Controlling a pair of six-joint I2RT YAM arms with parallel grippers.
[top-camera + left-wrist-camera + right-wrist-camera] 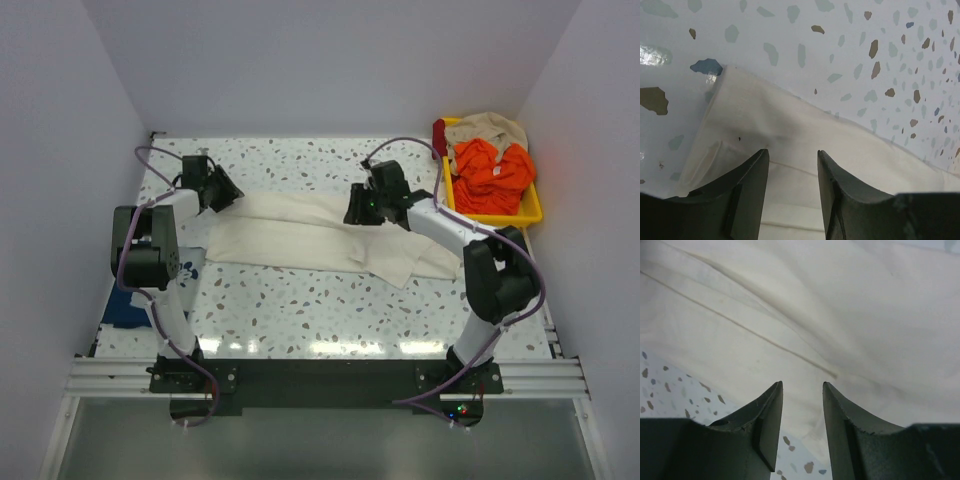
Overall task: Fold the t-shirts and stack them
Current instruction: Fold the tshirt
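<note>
The cream t-shirt [310, 238] lies folded in a long band across the middle of the speckled table. My left gripper [226, 190] is at its far left corner, jaws open just over the cloth [790, 145], holding nothing. My right gripper [358, 212] is at the band's far edge right of the middle, jaws open over the cream cloth [805, 330], holding nothing. A navy t-shirt [128, 310] lies at the table's left edge, partly hidden behind my left arm; a bit of its white print [191, 264] shows.
A yellow tray [532, 210] stands at the back right corner with orange [490, 170] and tan [490, 128] clothes in it. White walls close in the table on the left, back and right.
</note>
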